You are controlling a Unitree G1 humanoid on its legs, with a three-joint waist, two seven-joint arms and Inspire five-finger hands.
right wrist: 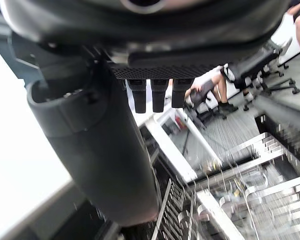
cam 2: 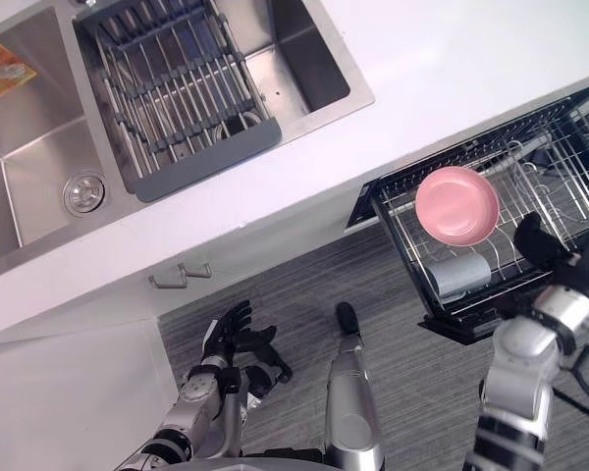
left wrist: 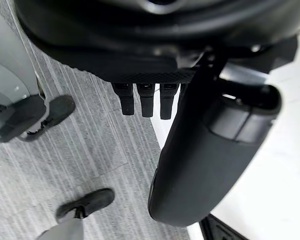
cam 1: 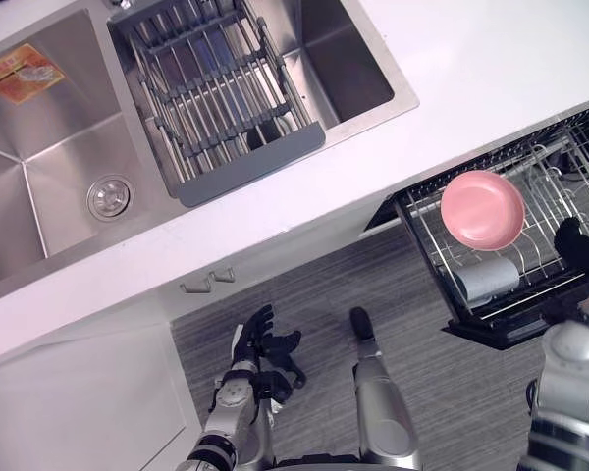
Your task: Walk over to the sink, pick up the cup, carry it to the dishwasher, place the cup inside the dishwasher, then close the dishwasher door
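Note:
A grey cup [cam 1: 488,279] lies on its side in the pulled-out wire rack [cam 1: 553,183] of the open dishwasher, at the right under the counter. Just behind the cup, a pink bowl [cam 1: 482,209] rests in the same rack. My right hand [cam 1: 577,245] hovers over the rack, a little to the right of the cup, open and holding nothing; its wrist view shows straight fingers [right wrist: 152,93] above the rack wires. My left hand [cam 1: 260,343] hangs low over the grey floor in front of the cabinet, fingers spread and open.
A steel sink [cam 1: 39,147] with a drain [cam 1: 110,196] is set in the white counter [cam 1: 491,69] at the upper left. A grey-rimmed wire drainer [cam 1: 216,88] spans it. A cabinet handle [cam 1: 206,283] sticks out below. In the right wrist view, a seated person [right wrist: 207,90] shows far behind.

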